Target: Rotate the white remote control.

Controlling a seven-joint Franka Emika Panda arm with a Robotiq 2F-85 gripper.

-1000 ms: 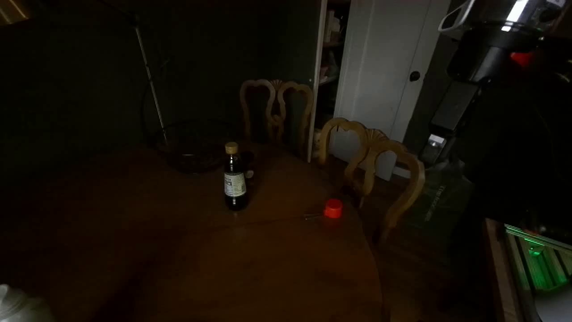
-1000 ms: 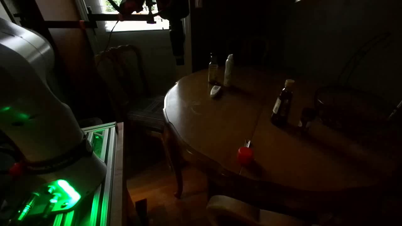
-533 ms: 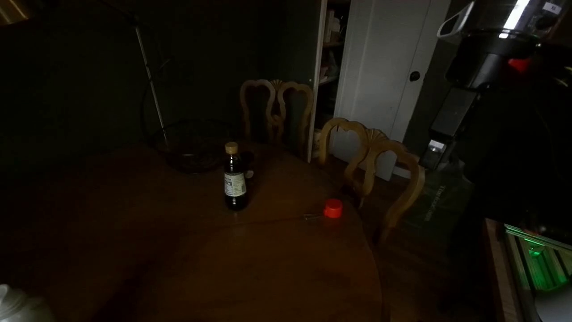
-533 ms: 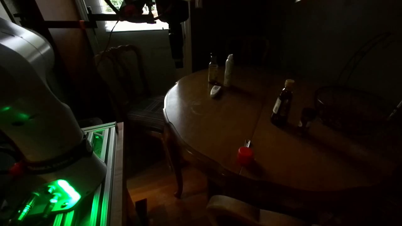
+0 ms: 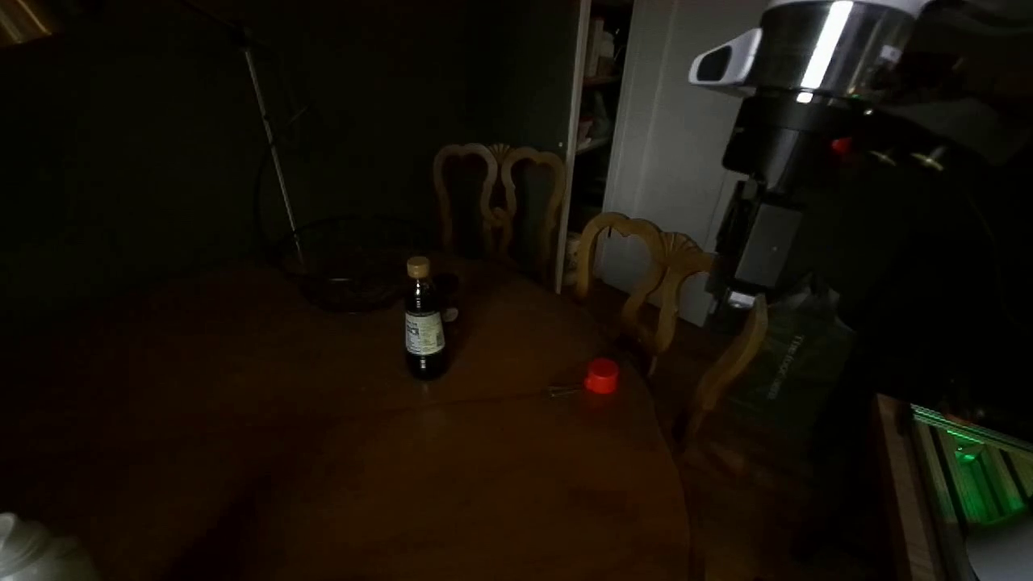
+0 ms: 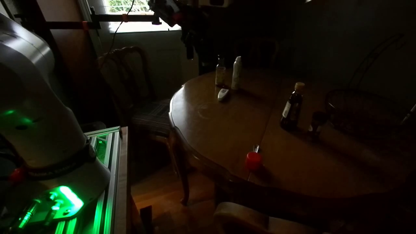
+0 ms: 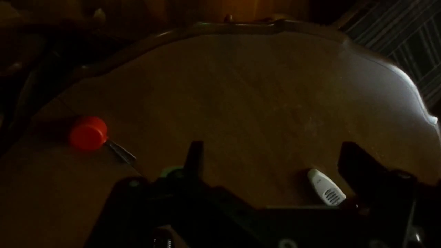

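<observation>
The room is very dim, and what daylight I see enters by a window [image 6: 139, 5], shown in an exterior view. In the middle is a rounded wooden table [image 6: 234, 118], its brown top a little shiny and crossed by a thin seam [image 6: 266, 125]. On it lies the white remote control [image 6: 222, 94], just beside the foot of a clear bottle [image 6: 220, 76] and near a slim pale bottle [image 6: 237, 74]. Well apart from these stands a dark bottle [image 6: 290, 113], and near it a small dark jar [image 6: 316, 123] and a dark basket [image 5: 347, 292]. A red object [image 6: 253, 161] sits close to the table edge [image 7: 237, 29], with a thin metal piece [image 6: 256, 148] at its side. This edge is wavy, and one part shines whitish. A chair [image 6: 151, 112] with striped seat stands just beside it; in an exterior view, two carved chairs [image 5: 678, 252] stand before a pale door [image 5: 666, 137]. Between table and the bench [image 6: 123, 162] of the robot arm [image 6: 35, 104] there is a strip of floor [image 6: 162, 195]. From the remote to the red object goes a wide stretch of plain wood, which gives room for moving. The gripper [image 7: 273, 144] hangs in the air, its fingers [image 7: 195, 158] spread far from each other, with the tabletop visible between them.
</observation>
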